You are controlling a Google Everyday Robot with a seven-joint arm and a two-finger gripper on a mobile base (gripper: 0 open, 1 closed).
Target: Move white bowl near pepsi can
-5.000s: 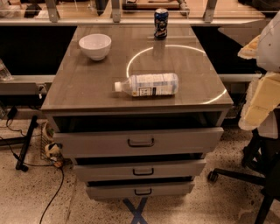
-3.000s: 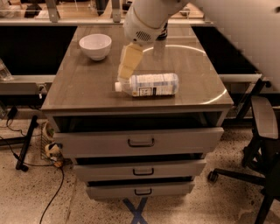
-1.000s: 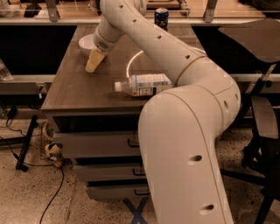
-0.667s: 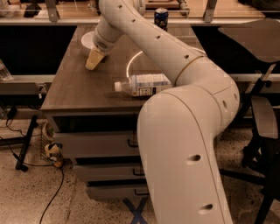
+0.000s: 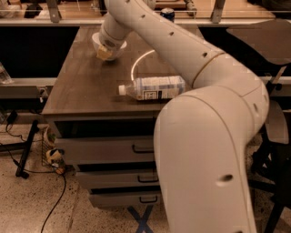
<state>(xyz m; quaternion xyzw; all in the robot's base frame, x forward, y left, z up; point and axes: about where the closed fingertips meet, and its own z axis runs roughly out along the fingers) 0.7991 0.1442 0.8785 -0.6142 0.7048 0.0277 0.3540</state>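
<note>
The white bowl [image 5: 97,41] stands at the far left of the brown tabletop [image 5: 84,88], mostly covered by my arm. My gripper [image 5: 105,53] reaches down onto the bowl's front part, its tan tip at or inside the rim. The pepsi can [image 5: 168,14] stands upright at the table's far edge, right of the bowl, partly hidden behind my arm. The bowl and the can are well apart.
A clear labelled plastic bottle [image 5: 157,87] lies on its side near the table's front middle. Drawers [image 5: 104,150] sit below the tabletop, the top one ajar. My large white arm fills the right foreground. A chair [image 5: 275,132] stands at the right, and cables [image 5: 27,145] lie on the floor at the left.
My gripper has moved across and down onto the bowl. The bowl has shifted a little to the right; the can and the bottle have stayed in place.
</note>
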